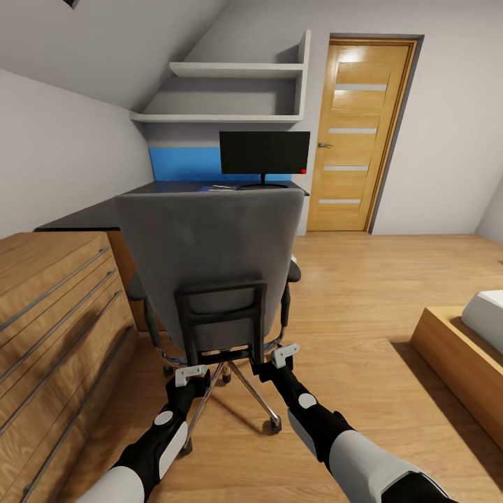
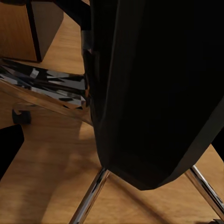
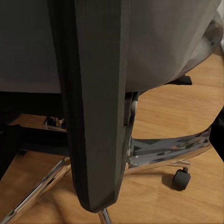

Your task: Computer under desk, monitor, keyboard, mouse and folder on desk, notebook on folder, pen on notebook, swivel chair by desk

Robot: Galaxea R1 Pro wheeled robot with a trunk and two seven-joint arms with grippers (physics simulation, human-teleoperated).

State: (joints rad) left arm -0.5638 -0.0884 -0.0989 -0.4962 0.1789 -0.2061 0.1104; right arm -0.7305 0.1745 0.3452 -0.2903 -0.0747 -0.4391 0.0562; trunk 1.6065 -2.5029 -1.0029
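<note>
My two pincers (image 1: 190, 375) (image 1: 285, 355) sit at the chair (image 1: 209, 258) back's lower frame, worktop (image 1: 91, 215) straight beyond; I cannot tell their grip.

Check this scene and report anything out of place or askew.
The chair stands out on the open floor, short of the desk, its back turned to the robot. Both grippers, left and right, sit low behind its backrest frame. The monitor stands upright on the desk. Nothing looks spilled or damaged.
</note>
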